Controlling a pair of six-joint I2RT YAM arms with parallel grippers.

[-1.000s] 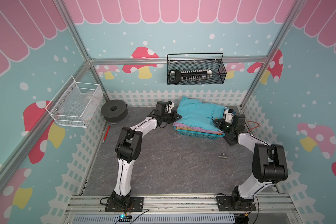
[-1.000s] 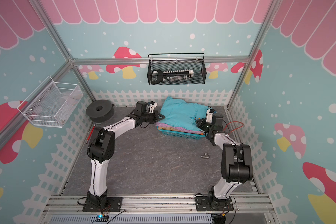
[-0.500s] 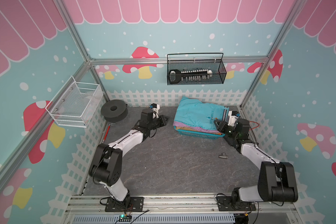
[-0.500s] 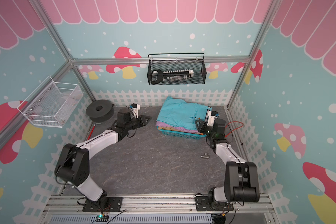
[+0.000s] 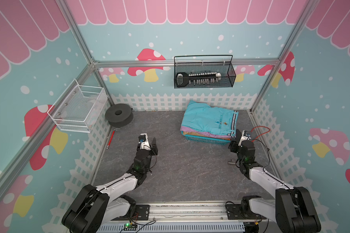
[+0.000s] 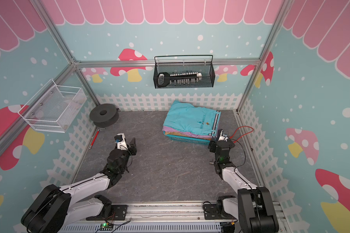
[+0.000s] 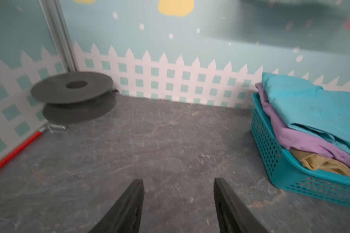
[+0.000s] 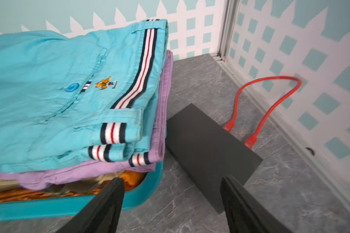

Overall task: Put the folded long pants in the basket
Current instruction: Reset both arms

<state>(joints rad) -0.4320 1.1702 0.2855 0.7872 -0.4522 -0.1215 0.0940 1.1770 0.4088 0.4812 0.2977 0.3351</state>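
Note:
The teal basket (image 5: 202, 139) stands at the back right of the floor, and the folded long pants are stacked in it. The turquoise pair (image 5: 209, 120) with a striped waistband lies on top, over the lilac pair (image 8: 162, 100), with khaki (image 7: 319, 163) and orange (image 8: 133, 179) cloth beneath. My left gripper (image 5: 149, 142) hovers over bare floor left of the basket, open and empty, as the left wrist view (image 7: 178, 181) also shows. My right gripper (image 8: 172, 178) is open and empty just off the basket's front right corner.
A black spool (image 5: 119, 117) and a red-handled tool (image 5: 110, 139) lie by the left wall. A red cable (image 5: 261, 131), a flat black block (image 8: 208, 145) and a small metal piece (image 5: 230, 162) lie near the right gripper. Wire baskets hang on the left wall (image 5: 79, 109) and back wall (image 5: 204, 74).
Both arms have drawn back from the pants stack toward the front. Both grippers have gone from shut to open, leaving the turquoise pants on the stack.

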